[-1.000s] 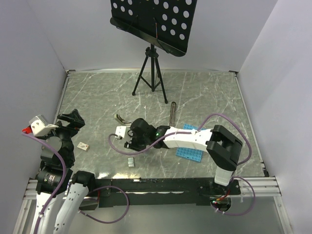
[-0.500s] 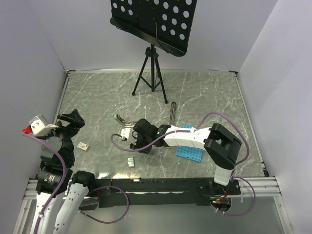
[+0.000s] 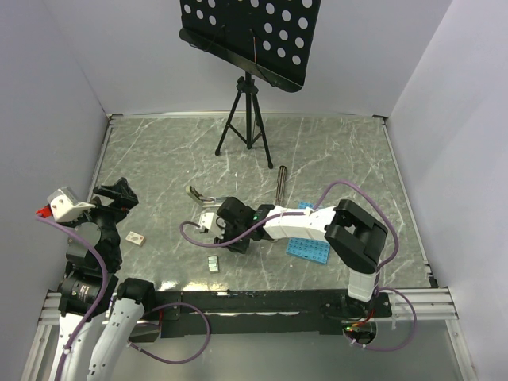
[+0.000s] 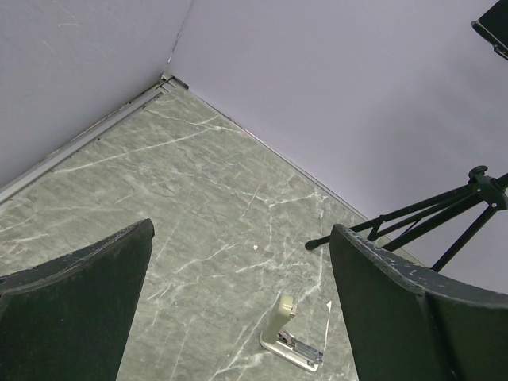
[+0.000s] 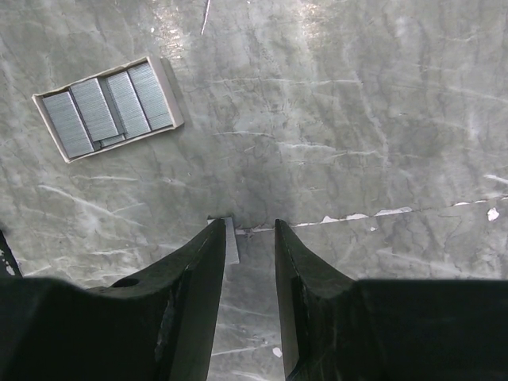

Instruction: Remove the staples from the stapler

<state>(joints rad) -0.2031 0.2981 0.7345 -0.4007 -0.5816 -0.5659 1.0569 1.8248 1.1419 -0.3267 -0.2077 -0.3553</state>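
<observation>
While the left gripper (image 4: 240, 232) is held spread wide above the table (image 4: 119, 182), the stapler (image 4: 290, 343) is seen past it, opened into a V and lying on the marble just beyond the right gripper (image 5: 248, 230). That gripper's fingers (image 5: 197, 270) are set narrowly apart low over the table, with a pale strip (image 5: 231, 240) at the inner edge of one finger; whether it is touched cannot be told. Staples (image 5: 107, 109) are packed in rows in an open box (image 5: 173, 91) ahead of it, a loose strip (image 3: 213, 263) is seen nearer the front edge, and whether the box bears print cannot be told.
</observation>
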